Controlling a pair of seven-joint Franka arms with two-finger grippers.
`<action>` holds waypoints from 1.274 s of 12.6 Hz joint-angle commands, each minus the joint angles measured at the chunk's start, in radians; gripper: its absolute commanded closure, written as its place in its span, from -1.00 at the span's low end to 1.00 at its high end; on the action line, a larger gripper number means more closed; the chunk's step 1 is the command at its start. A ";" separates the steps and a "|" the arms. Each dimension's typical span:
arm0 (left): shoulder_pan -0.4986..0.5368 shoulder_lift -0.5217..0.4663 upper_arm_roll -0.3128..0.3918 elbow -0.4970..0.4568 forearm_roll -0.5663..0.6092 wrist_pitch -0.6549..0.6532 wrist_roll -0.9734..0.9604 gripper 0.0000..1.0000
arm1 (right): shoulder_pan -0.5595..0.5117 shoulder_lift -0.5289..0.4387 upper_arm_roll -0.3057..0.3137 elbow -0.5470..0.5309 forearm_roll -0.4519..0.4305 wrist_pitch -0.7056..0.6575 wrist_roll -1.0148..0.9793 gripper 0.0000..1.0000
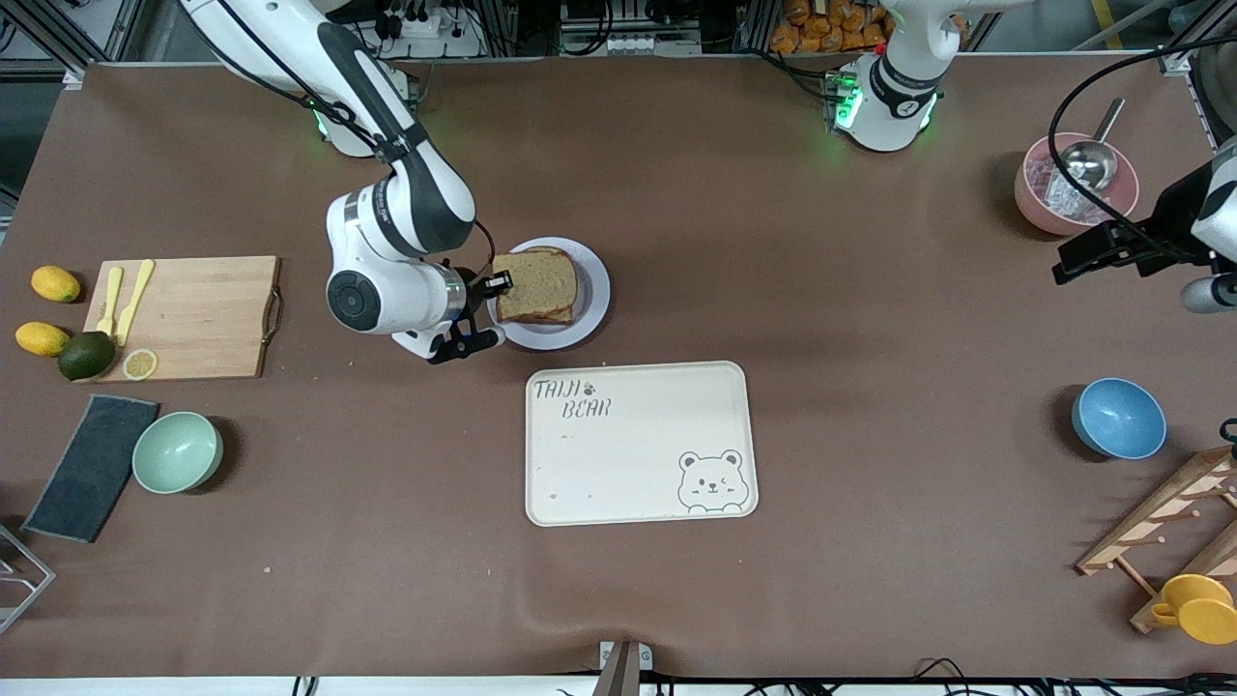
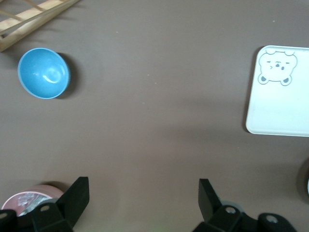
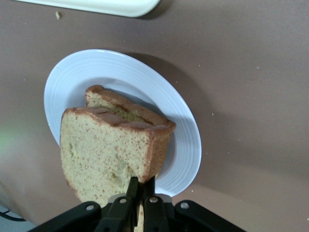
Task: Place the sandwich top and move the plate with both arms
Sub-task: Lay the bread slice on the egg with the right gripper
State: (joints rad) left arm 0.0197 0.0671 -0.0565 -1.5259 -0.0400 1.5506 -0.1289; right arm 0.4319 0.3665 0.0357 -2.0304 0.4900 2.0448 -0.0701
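The sandwich top, a light-brown bread slice with a darker crust, is pinched at one edge by my right gripper, which is shut on it. It is tilted over another slice lying on the pale round plate. The right wrist view shows the held slice between the fingers of the right gripper, above the plate. My left gripper is open and empty, up over the table near the pink bowl; it is moving. Its fingers stand wide apart over bare table.
A cream bear tray lies nearer the camera than the plate. A blue bowl, a pink bowl with a scoop and a wooden rack are at the left arm's end. A cutting board and a green bowl are at the right arm's end.
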 commanded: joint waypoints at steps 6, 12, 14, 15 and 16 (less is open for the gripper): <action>-0.006 0.019 -0.020 -0.010 -0.043 0.019 0.023 -1.00 | 0.057 0.009 -0.011 -0.024 0.064 0.031 0.121 -0.24; -0.056 0.030 -0.038 -0.138 -0.144 0.118 0.044 -1.00 | -0.027 0.000 -0.019 0.057 0.044 -0.099 0.108 -1.00; -0.060 0.030 -0.095 -0.218 -0.146 0.199 0.060 -1.00 | -0.085 -0.003 -0.034 0.114 -0.040 -0.162 0.104 -1.00; -0.061 0.033 -0.126 -0.262 -0.147 0.254 0.060 -1.00 | -0.143 -0.003 -0.034 0.134 -0.047 -0.178 0.099 -1.00; -0.060 0.034 -0.153 -0.310 -0.150 0.314 0.060 -1.00 | -0.197 0.003 -0.034 0.166 -0.051 -0.214 0.099 -1.00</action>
State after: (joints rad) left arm -0.0398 0.1203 -0.1724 -1.7439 -0.1693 1.7717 -0.0866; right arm 0.3313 0.3702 -0.0077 -1.9124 0.4629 1.8937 0.0334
